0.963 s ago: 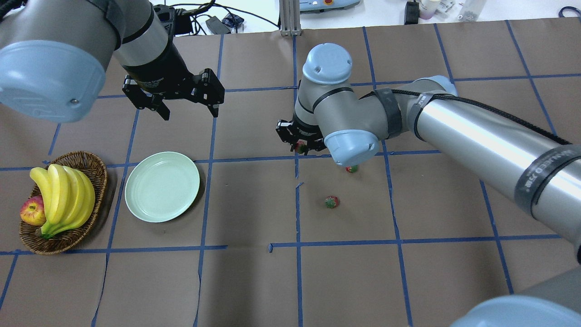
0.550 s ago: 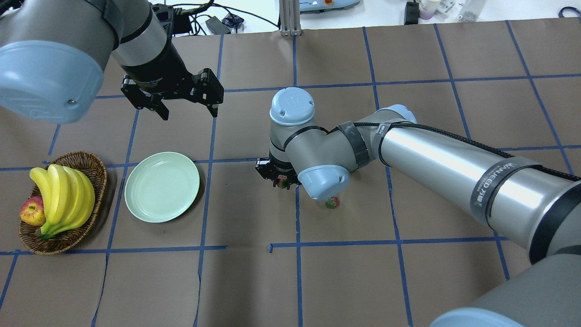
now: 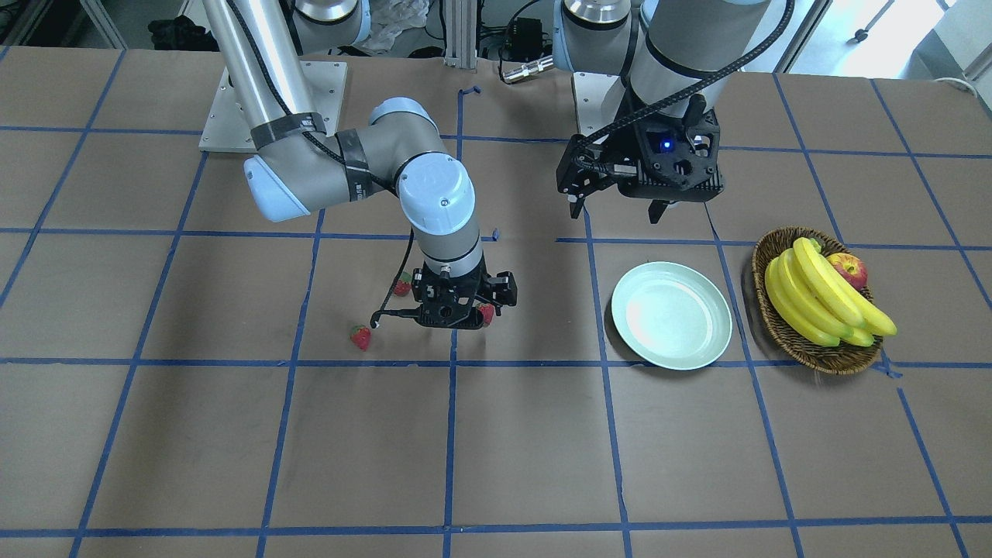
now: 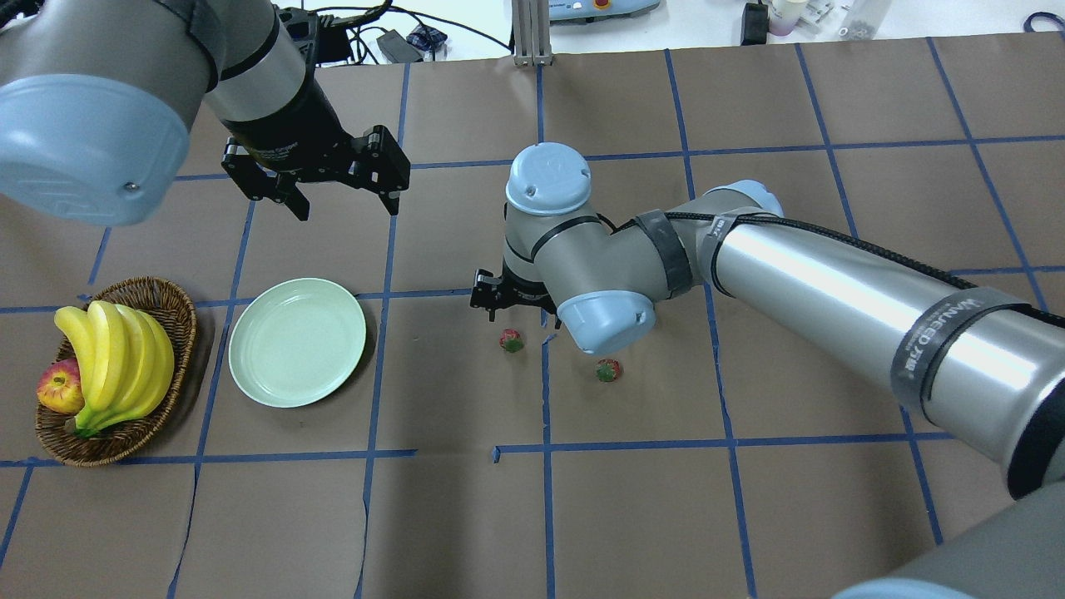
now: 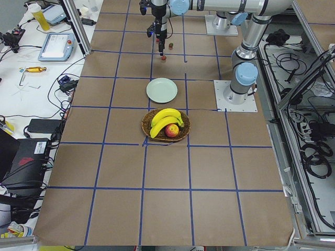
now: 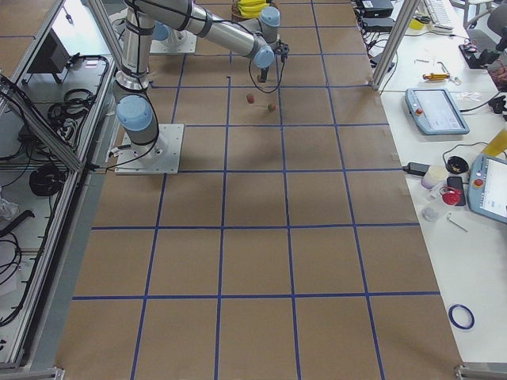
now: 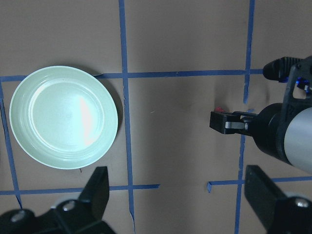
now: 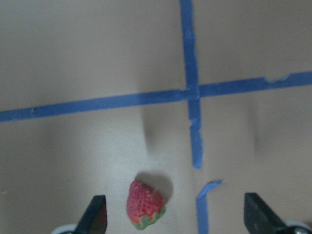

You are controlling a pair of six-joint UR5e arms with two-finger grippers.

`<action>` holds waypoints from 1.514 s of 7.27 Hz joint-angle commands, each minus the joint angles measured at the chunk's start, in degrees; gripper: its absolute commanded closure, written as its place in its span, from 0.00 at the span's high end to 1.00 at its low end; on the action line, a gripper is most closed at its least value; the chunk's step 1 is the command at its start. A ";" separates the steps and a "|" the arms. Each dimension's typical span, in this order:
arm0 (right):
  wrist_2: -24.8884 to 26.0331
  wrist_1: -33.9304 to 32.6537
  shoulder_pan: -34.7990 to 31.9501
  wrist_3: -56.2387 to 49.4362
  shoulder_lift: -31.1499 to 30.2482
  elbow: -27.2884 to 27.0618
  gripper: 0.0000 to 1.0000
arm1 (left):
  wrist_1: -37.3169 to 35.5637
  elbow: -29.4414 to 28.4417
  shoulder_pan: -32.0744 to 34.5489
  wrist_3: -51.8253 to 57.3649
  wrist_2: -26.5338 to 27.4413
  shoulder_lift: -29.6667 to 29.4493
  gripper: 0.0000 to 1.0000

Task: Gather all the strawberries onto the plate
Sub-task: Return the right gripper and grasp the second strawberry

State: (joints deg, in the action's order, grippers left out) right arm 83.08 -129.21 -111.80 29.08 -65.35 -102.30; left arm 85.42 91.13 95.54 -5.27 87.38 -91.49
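Observation:
Three strawberries lie on the brown paper, none in the plate. One strawberry (image 4: 511, 340) (image 3: 486, 313) (image 8: 145, 204) lies just below my right gripper (image 4: 509, 309) (image 3: 457, 318) (image 8: 178, 219), which is open and hovers above it with its fingers well apart. A second strawberry (image 4: 608, 370) (image 3: 360, 336) lies to the right of it. A third (image 3: 402, 284) is hidden under my right arm in the overhead view. The pale mint plate (image 4: 297, 342) (image 3: 671, 315) (image 7: 63, 117) is empty, left of the gripper. My left gripper (image 4: 341, 200) (image 3: 616, 209) (image 7: 180, 204) is open and empty, above and behind the plate.
A wicker basket (image 4: 179, 304) (image 3: 775, 325) with bananas (image 4: 116, 358) and a red-yellow apple (image 4: 58, 387) stands left of the plate. My right arm's elbow (image 4: 603, 320) overhangs the strawberries. Blue tape lines cross the paper.
My right gripper carried a strawberry left towards the plate, then opened. The strawberry now lies on the table and the gripper hovers above it. The left arm has not moved.

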 commanded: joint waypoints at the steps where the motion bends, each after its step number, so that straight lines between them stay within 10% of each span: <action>1: 3.32 0.36 8.31 -7.76 -1.27 -1.14 1.00 | 0.01 0.01 0.00 0.09 0.07 0.17 1.00; 5: 3.23 -1.91 15.03 -20.56 -1.98 -7.55 1.00 | 0.10 0.45 0.09 0.09 0.07 -0.09 1.00; 6: 3.41 -2.10 15.03 -20.56 -1.63 -8.52 0.86 | 0.10 0.45 0.09 0.09 0.07 -0.18 1.00; 8: 3.84 -2.45 15.03 -20.82 -1.71 -9.76 0.00 | 0.10 0.45 0.09 0.09 0.07 -0.18 1.00; 11: 1.40 -2.28 13.64 -11.73 -1.81 -2.32 0.00 | 0.10 0.45 0.09 0.09 0.07 -0.18 1.00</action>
State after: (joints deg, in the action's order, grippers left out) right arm 85.93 -131.69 -97.18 12.22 -67.31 -108.03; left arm 85.52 91.58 95.62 -5.19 87.45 -91.67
